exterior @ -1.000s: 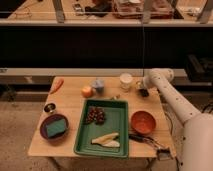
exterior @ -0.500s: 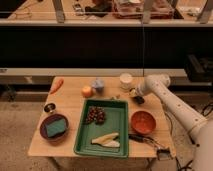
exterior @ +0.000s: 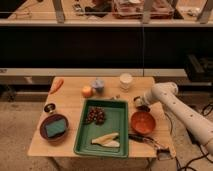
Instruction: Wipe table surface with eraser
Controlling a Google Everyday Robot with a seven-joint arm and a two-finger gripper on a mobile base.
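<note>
Now: gripper [exterior: 138,102] low over right part of table surface [exterior: 70,100], between far right corner of green tray [exterior: 81,136] and orange bowl [exterior: 142,123]. White arm [exterior: 172,102] reaches in from right. Gripper open or closed: cannot tell. Small dark eraser [exterior: 144,107] at gripper tip, just behind bowl; contact unclear. Teal block [exterior: 55,127] in dark dish [exterior: 45,136], front left.

It looked like a lab. Cluttered workbenches [exterior: 130,7] stood behind the table surface [exterior: 70,107] on a speckled floor [exterior: 20,125]. The gripper [exterior: 139,102] hung just behind the orange bowl [exterior: 142,122].
</note>
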